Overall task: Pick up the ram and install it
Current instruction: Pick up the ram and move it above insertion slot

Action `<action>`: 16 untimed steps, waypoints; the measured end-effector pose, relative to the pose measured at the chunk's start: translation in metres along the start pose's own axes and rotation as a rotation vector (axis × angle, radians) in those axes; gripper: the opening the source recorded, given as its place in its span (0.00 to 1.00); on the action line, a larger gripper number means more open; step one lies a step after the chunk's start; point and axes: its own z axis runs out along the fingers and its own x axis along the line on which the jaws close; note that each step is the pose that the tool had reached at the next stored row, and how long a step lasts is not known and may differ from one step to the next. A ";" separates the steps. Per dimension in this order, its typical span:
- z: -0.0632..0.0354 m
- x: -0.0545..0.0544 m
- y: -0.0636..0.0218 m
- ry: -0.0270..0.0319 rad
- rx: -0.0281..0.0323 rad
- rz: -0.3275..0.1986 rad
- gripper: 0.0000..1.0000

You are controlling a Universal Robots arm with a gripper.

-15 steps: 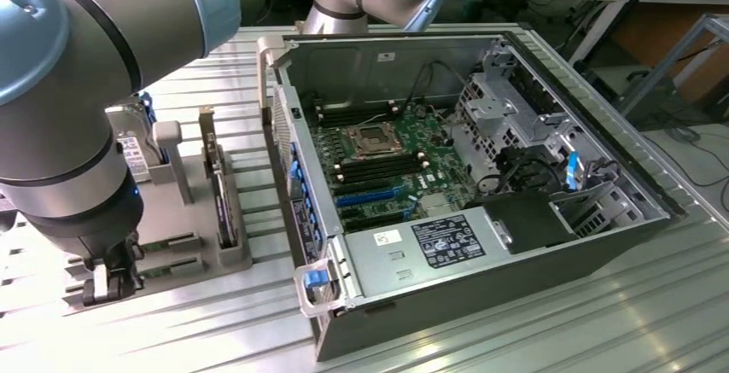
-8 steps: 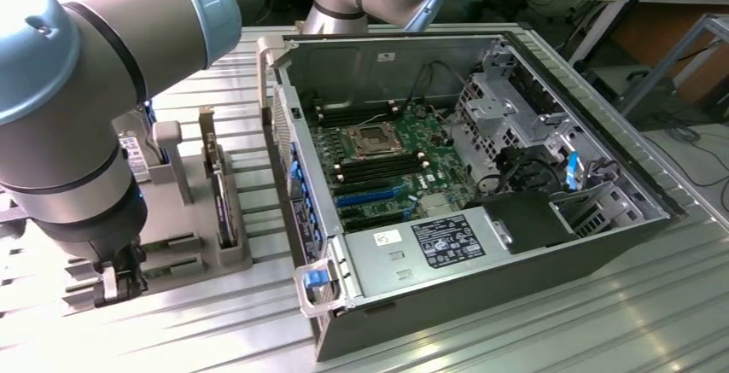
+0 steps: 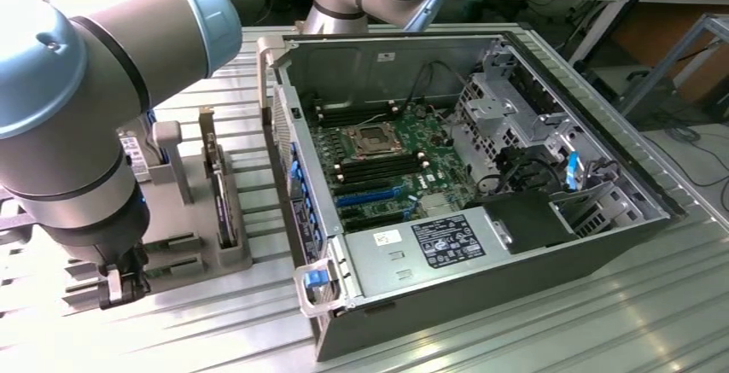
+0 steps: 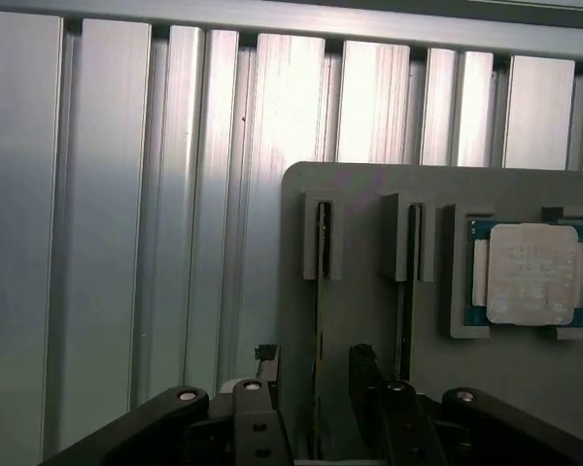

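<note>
Over the grey holder [image 4: 361, 291], the gripper [image 4: 314, 367] has its fingers apart on both sides of the ram [image 4: 319, 291], which stands on edge in its slot and seems not yet gripped, so lifting and installing are left.

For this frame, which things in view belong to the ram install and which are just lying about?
Job: gripper, open with a finger either side of the ram in the grey holder; motherboard in the open case.
Lying about: second stick in the next slot; processor chip.
</note>
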 end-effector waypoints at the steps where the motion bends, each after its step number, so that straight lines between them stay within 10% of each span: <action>1: 0.0000 0.000 0.0000 0.0000 0.0000 0.000 0.42; 8: 0.0009 0.000 0.0000 0.0000 -0.0001 0.000 0.14; 16: -0.0020 0.000 0.0001 -0.0002 0.0003 0.000 0.14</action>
